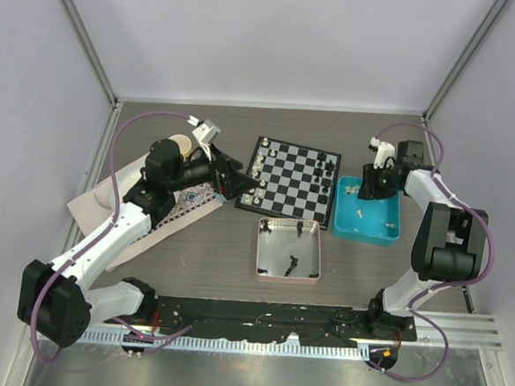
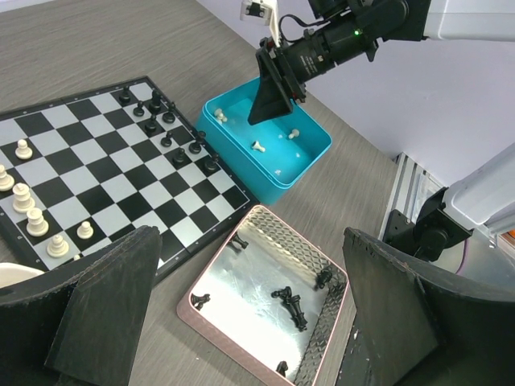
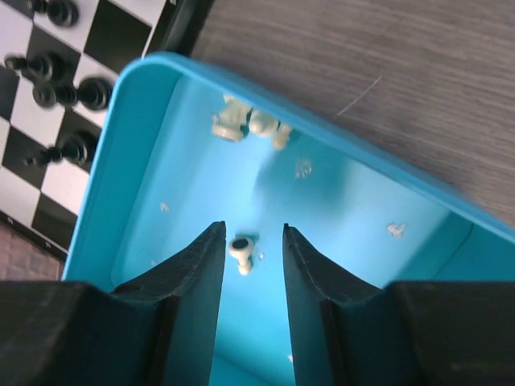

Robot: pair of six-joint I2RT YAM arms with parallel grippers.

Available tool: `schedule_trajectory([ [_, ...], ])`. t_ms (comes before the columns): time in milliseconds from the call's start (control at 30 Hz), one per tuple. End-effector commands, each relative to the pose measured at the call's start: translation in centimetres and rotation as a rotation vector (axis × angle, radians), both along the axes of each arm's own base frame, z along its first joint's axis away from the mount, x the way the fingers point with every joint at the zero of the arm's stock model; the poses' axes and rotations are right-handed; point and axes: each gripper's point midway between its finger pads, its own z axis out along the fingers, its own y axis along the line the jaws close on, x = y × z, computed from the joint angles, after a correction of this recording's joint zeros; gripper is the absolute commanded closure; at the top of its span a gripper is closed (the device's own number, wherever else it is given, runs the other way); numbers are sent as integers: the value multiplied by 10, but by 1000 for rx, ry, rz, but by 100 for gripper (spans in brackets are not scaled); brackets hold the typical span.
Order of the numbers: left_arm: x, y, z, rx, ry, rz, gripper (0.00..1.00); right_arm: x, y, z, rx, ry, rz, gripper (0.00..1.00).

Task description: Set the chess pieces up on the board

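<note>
- Board lies mid-table, just beyond the pink tray, and the blue tray sits just beside its right edge.
- White chess pieces stand along the board's left side and black chess pieces along its right side, so you can see both ends partly filled.
- Your right jaws are down inside the blue tray and parted, with the fingers still above a white piece lying on the tray floor. A gap shows above the piece, so you are not gripping it.
- More white pieces lie bunched against the blue tray's wall, and a few others are scattered on its floor.
- Your left jaws are spread as wide as they go with nothing between them, hanging at the board's left edge.
- Black pieces lie tipped over in the pink tray, well apart from your left jaws.
- Patterned cloth lies on the table under your left arm.
</note>
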Motion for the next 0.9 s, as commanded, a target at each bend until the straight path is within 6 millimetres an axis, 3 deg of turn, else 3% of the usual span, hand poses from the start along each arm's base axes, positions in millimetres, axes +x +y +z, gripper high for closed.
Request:
schedule_trajectory([
  [0,-2,-3,22,-33,-76,-17,1,42,6,17,27,-118,-99,61],
  [267,-3,-1,19,-29,-70,-11,1,68,11,11,-13,-164,-147,66],
  [500,-2,-1,19,-27,-70,-10,0,71,14,4,-24,-162,-151,71],
  [867,-3,-1,18,-25,-69,-10,0,72,19,-6,-39,-144,-147,71],
])
